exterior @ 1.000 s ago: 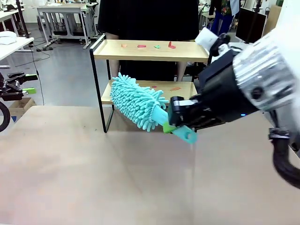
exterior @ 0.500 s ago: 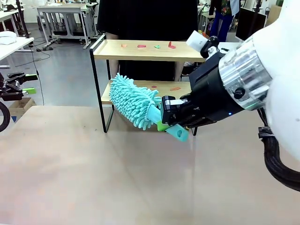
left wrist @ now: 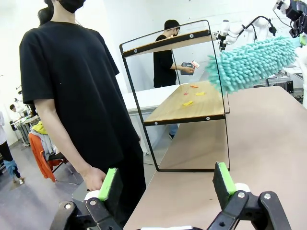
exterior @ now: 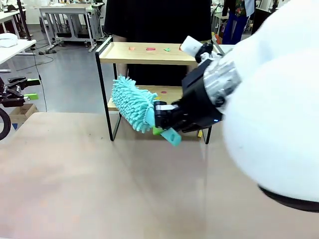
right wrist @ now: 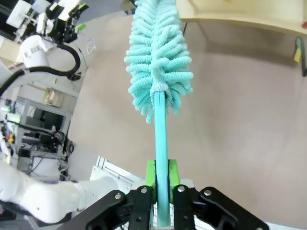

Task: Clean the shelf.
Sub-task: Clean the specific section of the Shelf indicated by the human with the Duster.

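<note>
As the right arm swings in from the right, we see its right gripper (exterior: 162, 127) clamped tight on the thin handle of a fluffy blue-green duster (exterior: 130, 102). From the wrist, the green pads (right wrist: 150, 173) squeeze the handle on both sides, and the duster (right wrist: 158, 62) points away toward the shelf (right wrist: 240, 12).

A second ago the duster was further to the right and lower. Now it has slid left and a bit up, closer to the shelf's black front leg on the left. The arm has come nearer too, so its white body covers far more of the right side than before.

The shelf (exterior: 149, 54) stands on the far part of the table (exterior: 99, 189), right in front of a person (exterior: 157, 20) in a black top. Small red and green scraps (exterior: 150, 49) lie on its top board, just as they did before.

The left gripper (left wrist: 166, 176) is spread wide with nothing in it – it has not moved. From there, the fluffy end (left wrist: 252, 60) sits at the shelf's (left wrist: 168, 112) front edge, between the two boards. We cannot tell if it touches.
</note>
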### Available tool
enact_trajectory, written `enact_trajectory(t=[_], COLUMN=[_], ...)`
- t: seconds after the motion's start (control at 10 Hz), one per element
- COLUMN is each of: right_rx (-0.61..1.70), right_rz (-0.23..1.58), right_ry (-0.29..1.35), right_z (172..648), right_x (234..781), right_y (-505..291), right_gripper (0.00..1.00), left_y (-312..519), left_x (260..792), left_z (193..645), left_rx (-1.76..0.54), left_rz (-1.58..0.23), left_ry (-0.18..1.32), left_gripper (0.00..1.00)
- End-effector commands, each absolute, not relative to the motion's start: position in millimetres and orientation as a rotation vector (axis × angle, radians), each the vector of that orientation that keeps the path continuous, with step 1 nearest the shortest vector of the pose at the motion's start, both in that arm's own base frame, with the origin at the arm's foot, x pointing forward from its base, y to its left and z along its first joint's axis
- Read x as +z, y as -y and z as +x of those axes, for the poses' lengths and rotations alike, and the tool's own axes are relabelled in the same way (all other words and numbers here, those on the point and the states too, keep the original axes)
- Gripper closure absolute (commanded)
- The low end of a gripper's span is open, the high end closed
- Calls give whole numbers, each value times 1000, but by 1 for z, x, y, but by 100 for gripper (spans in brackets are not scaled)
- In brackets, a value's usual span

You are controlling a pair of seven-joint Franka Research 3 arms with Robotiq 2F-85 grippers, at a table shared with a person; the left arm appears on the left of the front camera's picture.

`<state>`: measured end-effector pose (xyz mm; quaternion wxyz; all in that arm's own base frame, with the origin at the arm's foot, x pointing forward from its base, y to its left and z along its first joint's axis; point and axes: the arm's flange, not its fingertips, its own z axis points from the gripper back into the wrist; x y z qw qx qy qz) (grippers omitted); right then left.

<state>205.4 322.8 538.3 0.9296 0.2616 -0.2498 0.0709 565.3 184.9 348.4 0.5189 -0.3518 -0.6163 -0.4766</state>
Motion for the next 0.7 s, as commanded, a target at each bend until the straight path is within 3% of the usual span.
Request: enact_trajectory(t=[0.0,0.6], right_rx=[59,-54], right_rz=[533,420], right_ry=[562,660], right_z=[221,271], right_x=[536,534], right_y=[-353,-426], right_gripper=[87,87], left_y=[-184,-184], left_x=[352,352], left_z=[563,563], left_rx=[-1145,-1145], left_rz=[-841,-841], left_ry=[1483,1483], left_gripper=[0,0])
